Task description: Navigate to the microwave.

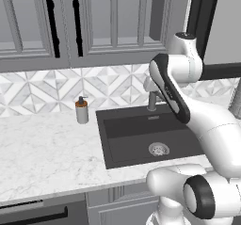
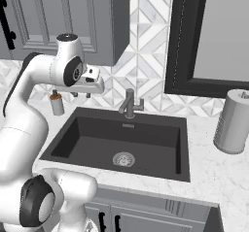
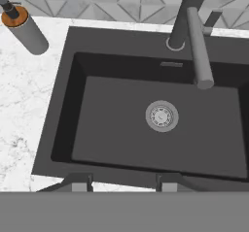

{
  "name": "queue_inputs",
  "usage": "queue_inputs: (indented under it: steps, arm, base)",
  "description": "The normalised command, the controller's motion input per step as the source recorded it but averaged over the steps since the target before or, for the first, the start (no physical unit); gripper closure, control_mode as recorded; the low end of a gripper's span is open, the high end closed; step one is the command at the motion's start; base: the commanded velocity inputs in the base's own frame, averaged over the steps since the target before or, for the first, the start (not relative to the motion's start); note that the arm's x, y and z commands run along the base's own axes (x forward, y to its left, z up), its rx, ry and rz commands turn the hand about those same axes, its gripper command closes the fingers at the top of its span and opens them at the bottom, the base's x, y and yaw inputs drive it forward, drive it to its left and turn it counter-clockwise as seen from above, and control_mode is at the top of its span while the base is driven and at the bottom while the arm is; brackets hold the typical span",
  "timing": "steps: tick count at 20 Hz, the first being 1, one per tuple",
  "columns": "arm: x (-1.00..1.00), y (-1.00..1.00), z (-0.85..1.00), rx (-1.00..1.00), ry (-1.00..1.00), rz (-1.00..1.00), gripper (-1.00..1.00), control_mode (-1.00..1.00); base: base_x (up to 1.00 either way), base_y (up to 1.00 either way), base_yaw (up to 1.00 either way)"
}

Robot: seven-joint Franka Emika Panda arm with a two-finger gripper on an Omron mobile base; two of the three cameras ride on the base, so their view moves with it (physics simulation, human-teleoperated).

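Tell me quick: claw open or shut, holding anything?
Claw: open, holding nothing, hanging above the sink.

No text, label, brand, number or sign can be read here. The soap bottle (image 1: 82,109) by the sink (image 1: 110,144) has a plain grey body with no label, the grey canister (image 2: 233,122) on the counter is blank, and the cabinet doors (image 1: 33,21) and patterned tiles (image 2: 146,27) bear no lettering.
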Motion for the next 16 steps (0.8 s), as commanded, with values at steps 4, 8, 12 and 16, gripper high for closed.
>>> queue_inputs:
  steps: [4, 8, 12, 16]
  arm:
    - [-0.22, 0.00, 0.01, 0.00, 0.00, 0.00, -1.00, -1.00]
    - [-0.73, 0.00, 0.01, 0.00, 0.00, 0.01, -1.00, -1.00]
    - [-0.39, 0.00, 0.00, 0.00, 0.00, 0.02, -1.00, -1.00]
    - [-0.04, 0.00, 0.00, 0.00, 0.00, 0.00, -1.00, -1.00]
  base:
    - [0.00, 0.00, 0.00]
    - [0.00, 0.00, 0.00]
    - [0.00, 0.00, 0.00]
    - [0.00, 0.00, 0.00]
